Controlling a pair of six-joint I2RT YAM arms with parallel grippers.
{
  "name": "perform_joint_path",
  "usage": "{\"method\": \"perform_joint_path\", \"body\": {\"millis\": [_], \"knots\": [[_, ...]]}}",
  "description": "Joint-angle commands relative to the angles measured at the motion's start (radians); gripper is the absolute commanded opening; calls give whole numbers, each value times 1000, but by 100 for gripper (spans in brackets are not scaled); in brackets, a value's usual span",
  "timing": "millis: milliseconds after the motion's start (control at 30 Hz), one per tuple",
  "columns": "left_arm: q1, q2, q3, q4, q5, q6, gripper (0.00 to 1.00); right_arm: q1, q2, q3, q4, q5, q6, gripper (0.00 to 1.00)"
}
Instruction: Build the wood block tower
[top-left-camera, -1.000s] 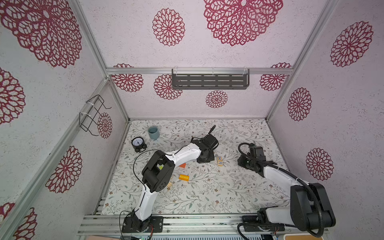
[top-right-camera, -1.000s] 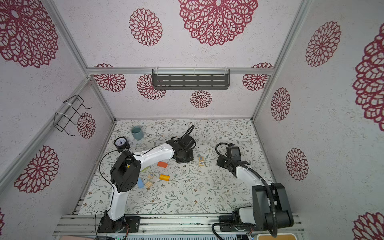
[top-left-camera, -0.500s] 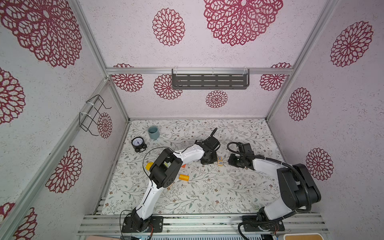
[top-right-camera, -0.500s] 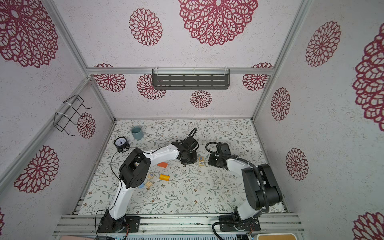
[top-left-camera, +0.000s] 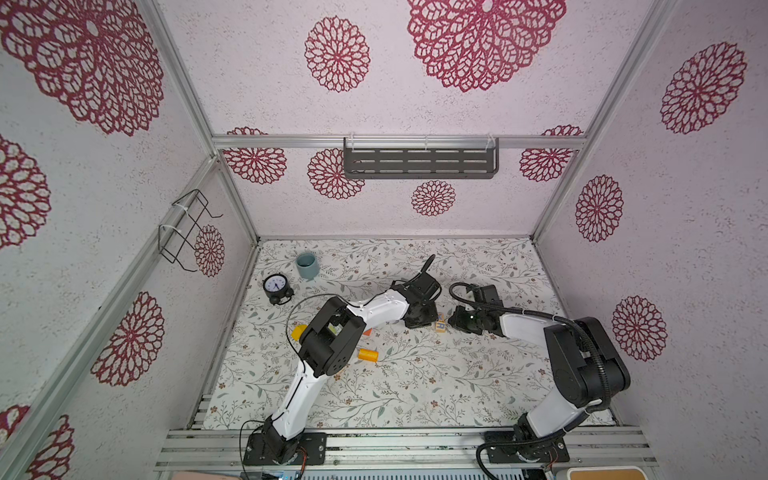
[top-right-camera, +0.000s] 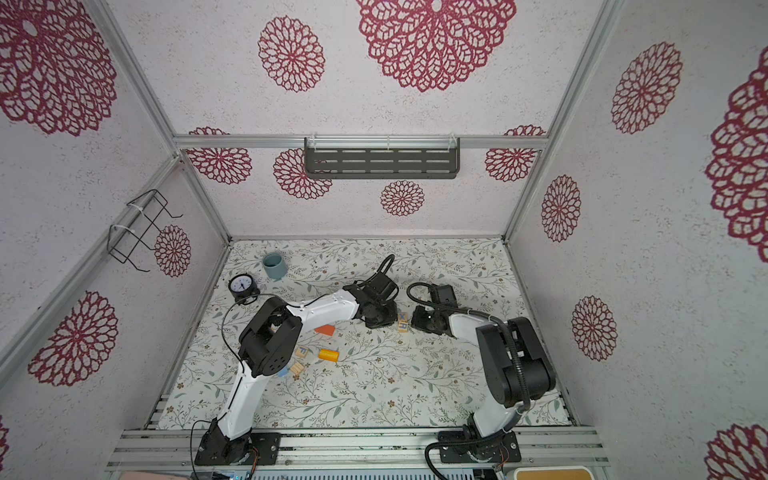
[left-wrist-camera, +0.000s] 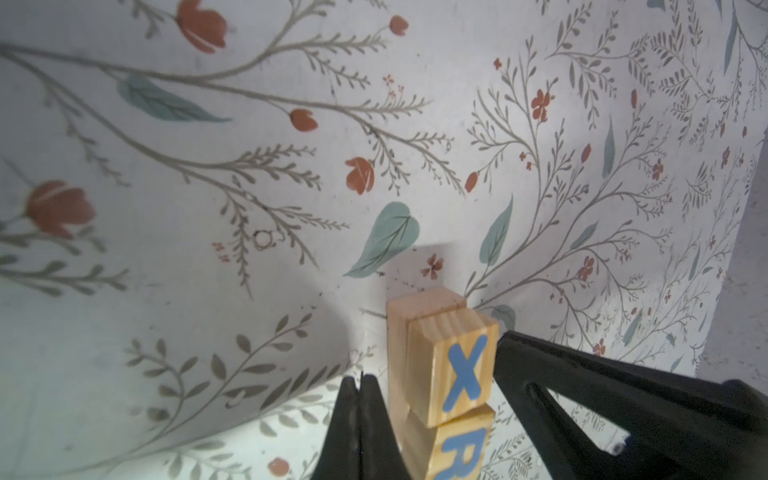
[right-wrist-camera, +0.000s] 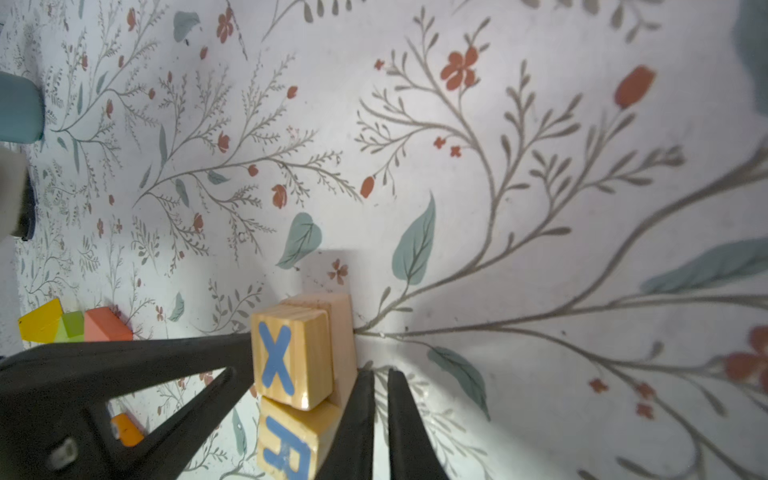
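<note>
Left wrist view: X cube is seen askew beside R cube on the bench, flanked by left claw and right claw, both pressed together; squaring is judged underway, gentle withdrawal needed next.

Grainy wooden X cube, seemingly lacquered; matt printed mat.

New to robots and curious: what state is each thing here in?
Left hand: shut, beside the cubes.
Right hand: shut, opposite side.
Wooden cube with blue X: letter up, flanked by both hands.
Wooden cube with blue R: letter up, beside the X cube.
Orange wooden cylinder: lying on its side.
Grey-blue cup: upright.
Round black alarm clock: standing.
</note>
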Motion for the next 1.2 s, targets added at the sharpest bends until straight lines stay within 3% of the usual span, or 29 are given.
{"method": "perform_joint_path", "body": {"millis": [0,1167], "knots": [[-10,1,-17,25,7,-21,0,12,0,24,25,-25,8,13],[-30,-48,-54,16,-2,-16,0,21,-65,20,-37,25,-2,13]]}}
